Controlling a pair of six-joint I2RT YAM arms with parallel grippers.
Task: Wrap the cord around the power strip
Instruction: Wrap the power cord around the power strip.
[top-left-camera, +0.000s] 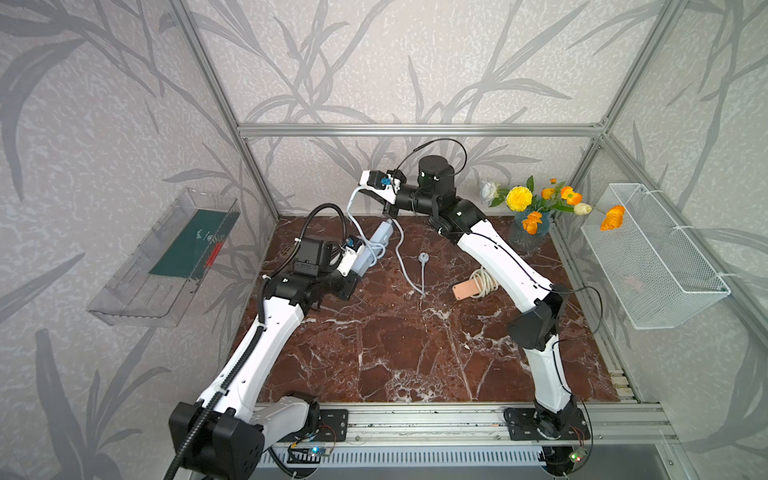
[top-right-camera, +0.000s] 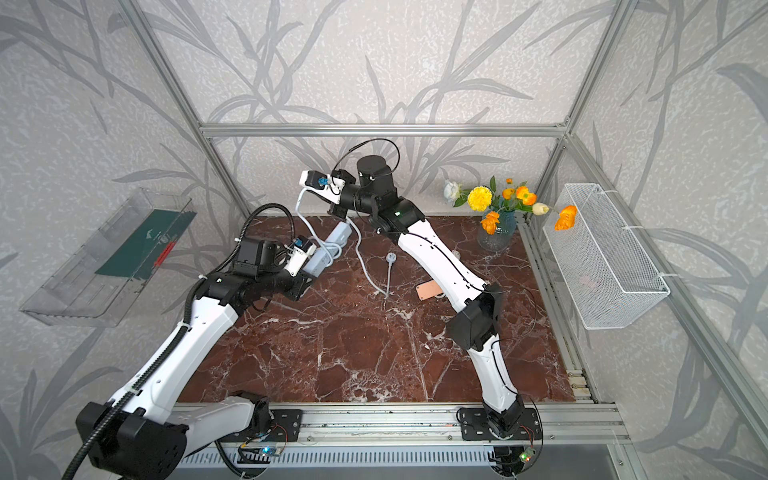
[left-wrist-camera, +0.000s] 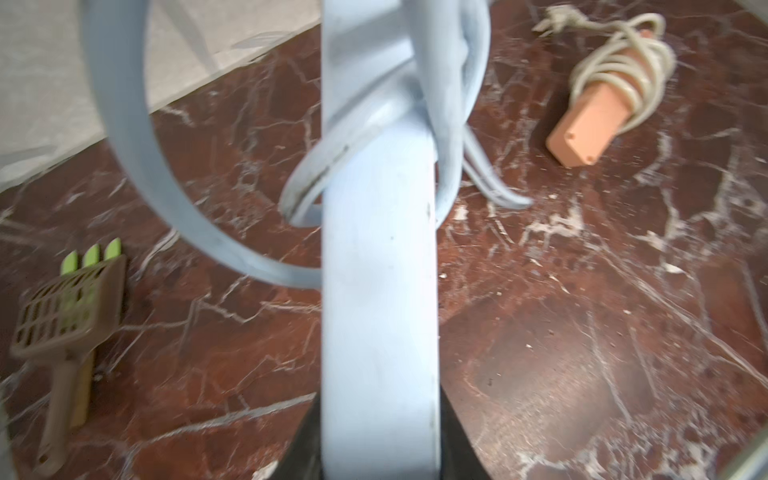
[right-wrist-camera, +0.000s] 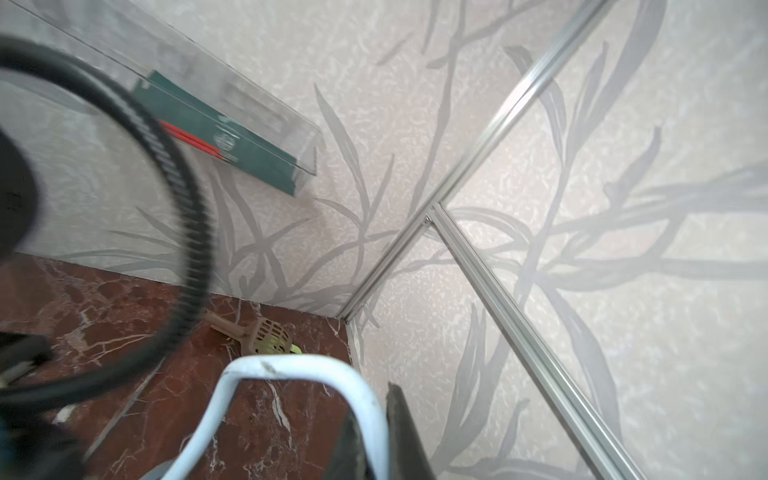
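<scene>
Both clamped: left gripper (top-left-camera: 354, 272) held the power strip (top-left-camera: 380, 237) tilted above the table (top-left-camera: 415, 353); right gripper (top-left-camera: 390, 211) pinched the cord (top-left-camera: 400, 249), some loops round the strip.

Both top views are evenly lit, soft and bright, with only faint shadows on the desk (top-left-camera: 415, 353). Posts (top-left-camera: 214, 83) above it splay toward the edges. Wrist views are mushy: strip (left-wrist-camera: 380, 291) and cord (right-wrist-camera: 291, 366) too close, hose (right-wrist-camera: 195, 224) smeared.

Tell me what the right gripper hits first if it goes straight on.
Probably the wallpapered wall beside the corner post. The right gripper, shut on the cord, seems aimed above the scoop, though depth is unclear.
</scene>
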